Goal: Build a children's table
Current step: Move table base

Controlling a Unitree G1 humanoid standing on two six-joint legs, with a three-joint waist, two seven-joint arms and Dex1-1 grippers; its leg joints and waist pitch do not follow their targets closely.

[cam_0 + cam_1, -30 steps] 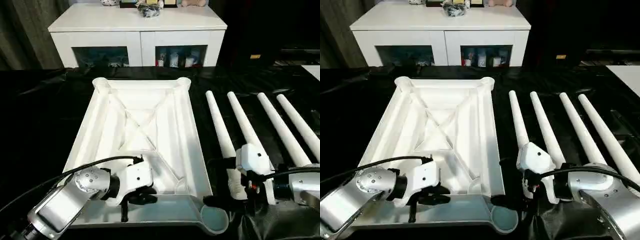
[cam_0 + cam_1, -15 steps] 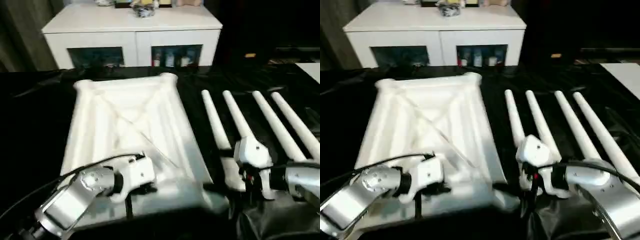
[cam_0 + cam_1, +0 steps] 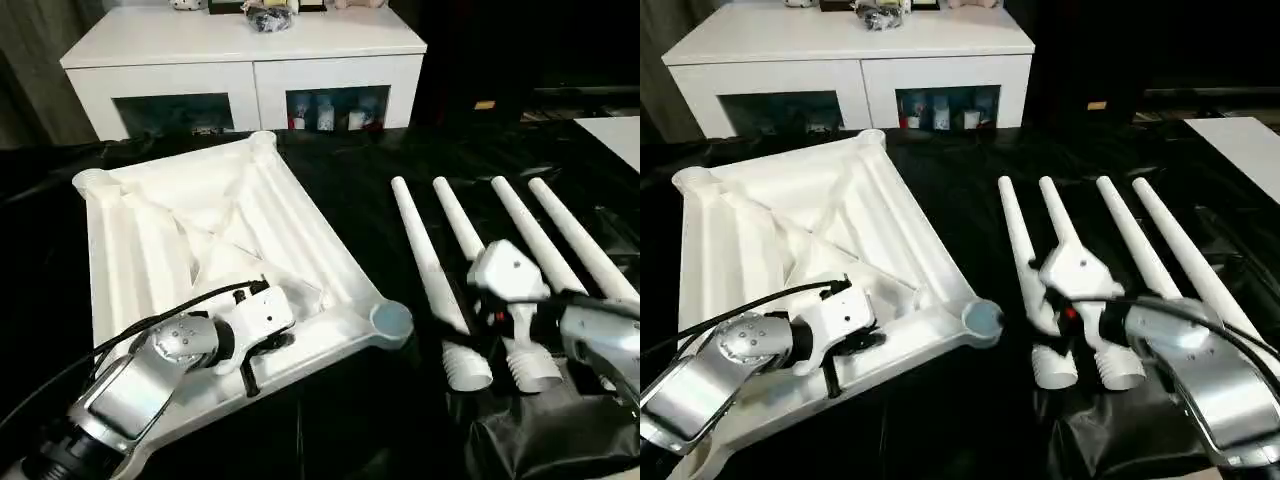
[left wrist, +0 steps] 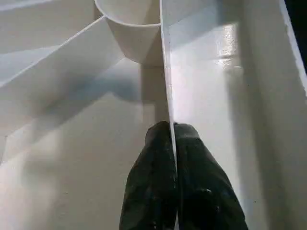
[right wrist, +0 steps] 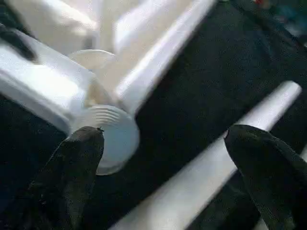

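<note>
Blurred near right wrist: legs (image 5: 192, 158) and socket (image 5: 108, 136); cut off by the edge: cabinet-top clutter (image 3: 265, 10); too small to tell: items behind cabinet glass (image 3: 325, 110).

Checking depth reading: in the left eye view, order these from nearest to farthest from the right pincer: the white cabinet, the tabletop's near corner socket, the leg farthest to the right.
1. Corner socket, just beside the right pincer.
2. Rightmost leg, to its right.
3. White cabinet, far back.

White cabinet (image 3: 245, 62) behind – black cloth (image 3: 360, 190), perhaps plastic.
</note>
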